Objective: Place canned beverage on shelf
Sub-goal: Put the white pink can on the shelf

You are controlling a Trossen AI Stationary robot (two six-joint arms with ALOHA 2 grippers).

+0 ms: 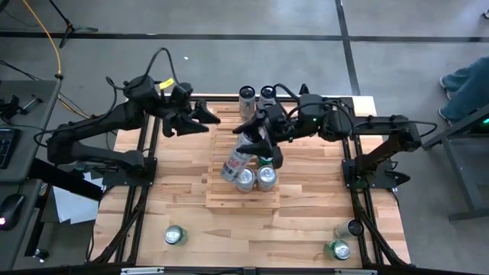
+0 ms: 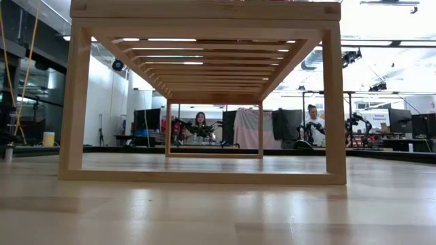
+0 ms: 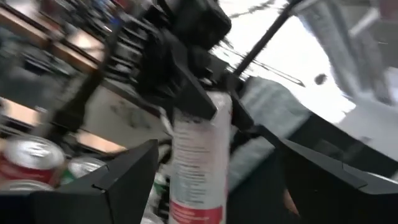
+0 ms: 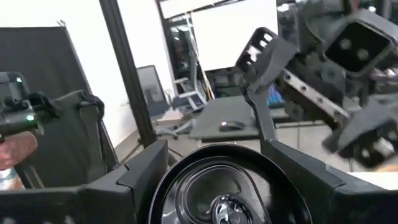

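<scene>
The shelf (image 1: 221, 195), a pale slatted wooden rack, stands mid-table; the low view shows its legs and slats (image 2: 204, 68) from table height. At least five cans (image 1: 266, 177) stand on its slats. My right gripper (image 1: 256, 143) reaches in from the table's right, above the shelf, shut on a slim white can with a red band (image 1: 234, 166). My left gripper (image 1: 200, 118) hovers open over the shelf's far left corner, pointing at that can (image 3: 196, 155) without touching it. My right gripper pinches the white can near its top end (image 4: 214, 186) between its two fingers (image 4: 149, 168). The fingers lie level and come from the table's right, across the can. The can hangs below them over the shelf, tilted, with its lower end (image 1: 229, 174) toward the near left.
Two of the shelf's cans (image 1: 248, 95) stand at its far end. A green can (image 1: 176, 235) stands near the front left, and two cans (image 1: 336, 250) stand at the front right. Black frame rails (image 1: 353, 183) run along both sides. People sit in the room behind (image 2: 199, 122).
</scene>
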